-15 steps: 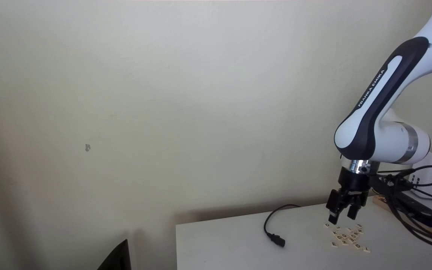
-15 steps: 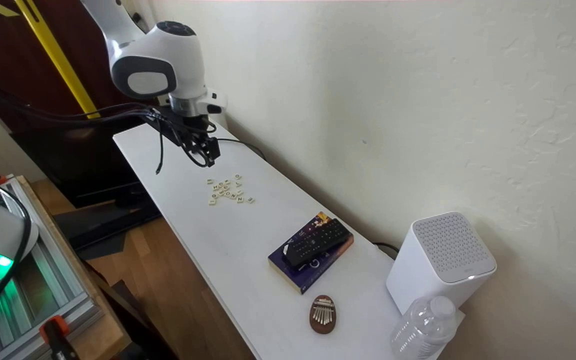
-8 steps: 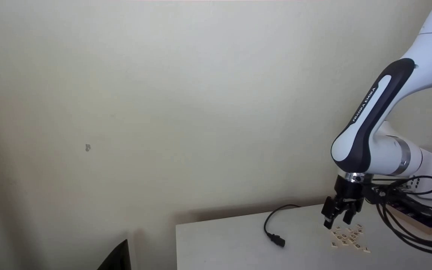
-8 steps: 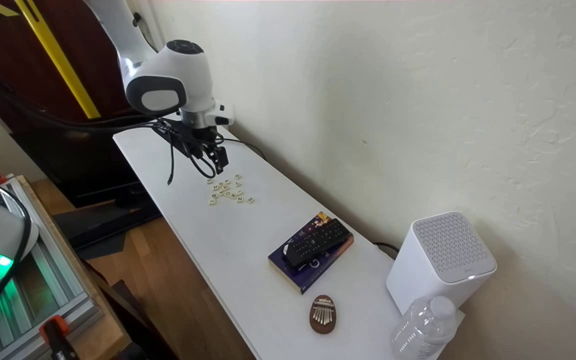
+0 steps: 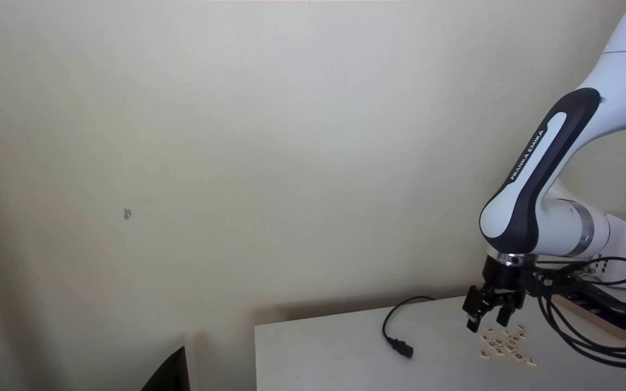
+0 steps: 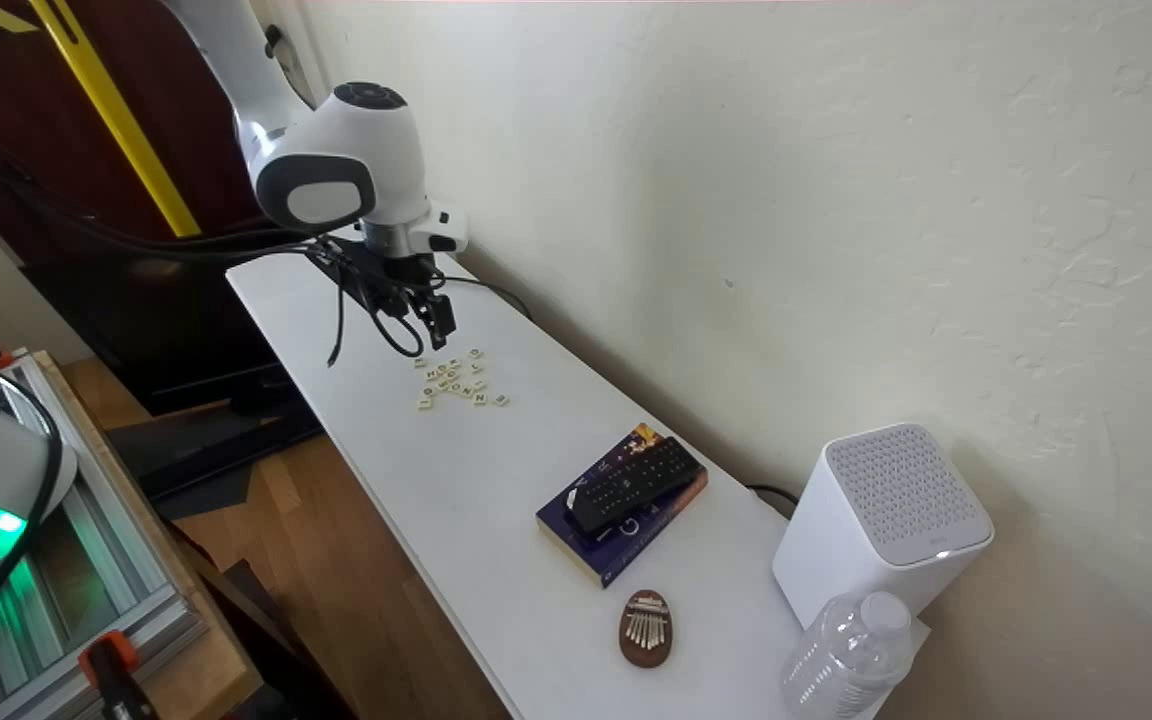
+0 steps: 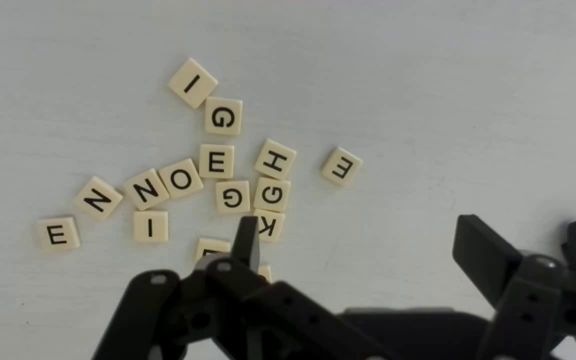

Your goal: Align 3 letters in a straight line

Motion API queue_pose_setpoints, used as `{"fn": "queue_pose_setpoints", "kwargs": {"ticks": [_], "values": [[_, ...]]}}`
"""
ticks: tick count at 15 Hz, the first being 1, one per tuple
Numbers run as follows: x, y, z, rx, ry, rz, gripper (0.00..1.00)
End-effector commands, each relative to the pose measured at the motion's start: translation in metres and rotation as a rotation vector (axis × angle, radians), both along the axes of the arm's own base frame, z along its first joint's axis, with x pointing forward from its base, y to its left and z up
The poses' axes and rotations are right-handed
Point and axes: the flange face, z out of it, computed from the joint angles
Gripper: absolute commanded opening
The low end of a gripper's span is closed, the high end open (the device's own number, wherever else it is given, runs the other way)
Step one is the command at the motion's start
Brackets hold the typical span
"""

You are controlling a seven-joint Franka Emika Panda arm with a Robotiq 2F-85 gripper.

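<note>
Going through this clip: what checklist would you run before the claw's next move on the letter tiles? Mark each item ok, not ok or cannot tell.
1. Claw open and holding nothing: ok.
2. Letter tiles facing up: ok for those in full view.
3. All tiles unobstructed in the wrist view: not ok; the claw hides parts of some tiles.
4. A tile lying by itself: ok; a lone E has no neighbour touching it.
5. Which three to align: cannot tell; nothing marks them out.
6. Cable plug, book and remote apart from the tiles: ok.
</note>
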Motion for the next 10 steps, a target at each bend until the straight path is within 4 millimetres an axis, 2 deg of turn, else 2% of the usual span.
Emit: {"fn": "queue_pose_setpoints", "kwargs": {"ticks": [1,9,10], "values": [[0.002,0.009,-0.012,-0.009,0.000,-0.042,1.00],[0.005,0.014,-0.022,-0.002,-0.014,-0.085,1.00],[0.005,0.013,-0.023,-0.005,-0.019,-0.089,0.75]]}}
